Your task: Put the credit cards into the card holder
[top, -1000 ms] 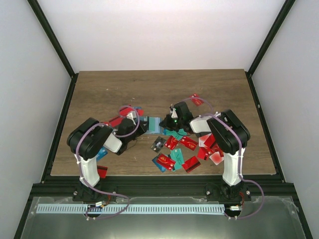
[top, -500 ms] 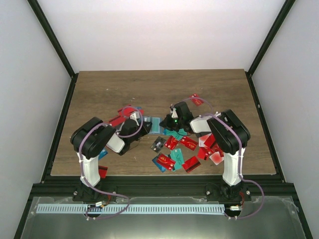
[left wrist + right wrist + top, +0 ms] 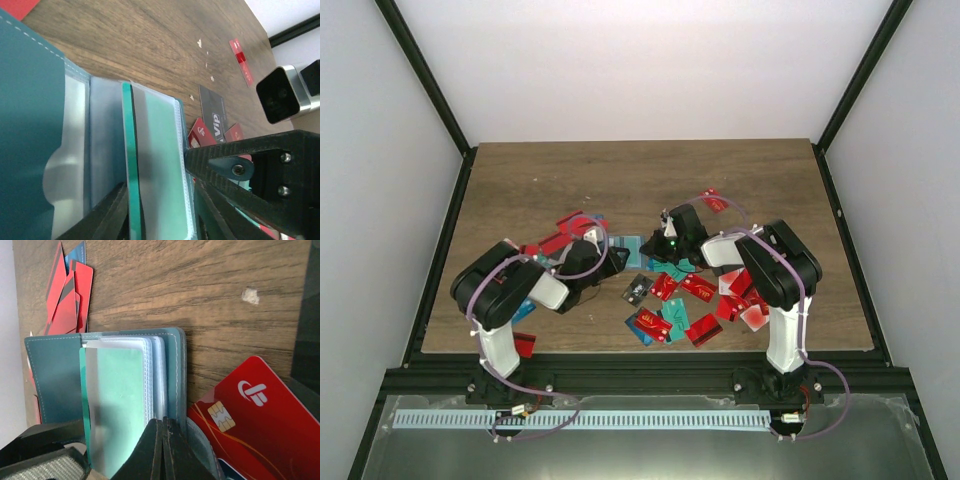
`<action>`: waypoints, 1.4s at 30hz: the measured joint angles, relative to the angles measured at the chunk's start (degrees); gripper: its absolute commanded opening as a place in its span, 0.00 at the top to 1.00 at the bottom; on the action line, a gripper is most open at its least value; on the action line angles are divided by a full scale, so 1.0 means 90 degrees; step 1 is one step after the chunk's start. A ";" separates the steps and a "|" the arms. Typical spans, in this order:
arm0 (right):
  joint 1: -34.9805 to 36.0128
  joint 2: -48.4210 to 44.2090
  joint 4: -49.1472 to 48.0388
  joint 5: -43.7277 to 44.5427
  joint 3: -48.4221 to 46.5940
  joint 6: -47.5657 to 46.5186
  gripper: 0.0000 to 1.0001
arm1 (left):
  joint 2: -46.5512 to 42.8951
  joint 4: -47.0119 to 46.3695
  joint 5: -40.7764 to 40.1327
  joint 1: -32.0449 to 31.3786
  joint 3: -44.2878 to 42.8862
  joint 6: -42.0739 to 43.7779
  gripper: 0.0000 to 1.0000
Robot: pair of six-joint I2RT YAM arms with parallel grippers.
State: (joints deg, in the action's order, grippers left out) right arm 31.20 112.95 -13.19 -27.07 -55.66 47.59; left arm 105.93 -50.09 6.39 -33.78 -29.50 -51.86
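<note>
Two robot arms reach in from the near edge of a wood-grain table [image 3: 520, 180] and meet near its middle. Closest to the arm bases, loose credit cards [image 3: 672, 300] lie overlapping between the arms and under the right one. They are mostly red, with a few teal and one dark.

Just beyond them lies the card holder [image 3: 55, 375], a teal stitched wallet open on the table with its stack of clear plastic sleeves [image 3: 156, 375] showing. A teal card [image 3: 120, 400] sits in the foremost sleeve.

The left gripper [image 3: 160, 200] is partly open, its two black fingers standing apart on either side of that card and sleeve. The right gripper [image 3: 162, 427] is closed, its fingertips pressed together against the sleeve stack at the holder's edge. Whether a sleeve is nipped between them cannot be made out.

A red chip card [image 3: 250, 410] lies just beside the holder. Farther back, more red cards [image 3: 570, 222] rest to the left of the holder, and a single red card [image 3: 713, 203] lies beyond the right gripper.
</note>
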 measured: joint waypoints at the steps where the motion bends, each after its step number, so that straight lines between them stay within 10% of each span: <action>1: 0.0000 0.0000 0.0000 -0.0002 0.0000 -0.0012 0.99 | -0.0085 0.0112 0.0002 -0.0019 0.0005 0.0068 0.56; 15: 0.0007 -0.0010 0.0032 -0.0036 0.0000 -0.0299 0.92 | -0.2006 0.2193 -0.0488 -0.0075 0.0270 0.0996 0.26; 30: 0.0056 -0.0270 0.0818 0.0039 -0.0216 -0.0884 0.63 | -0.2011 0.3619 -0.0328 -0.0087 -0.0483 0.2322 0.82; 42: 0.0056 -0.0481 0.1394 0.0194 -0.0304 -0.1207 0.53 | -0.1122 0.3740 -0.0189 -0.0085 -0.1047 0.2431 0.95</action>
State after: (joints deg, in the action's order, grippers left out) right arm 31.70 108.62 -0.64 -25.32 -58.39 36.73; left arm 95.83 -16.43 4.69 -34.54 -38.92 -29.98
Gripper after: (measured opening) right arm 0.451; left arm 0.061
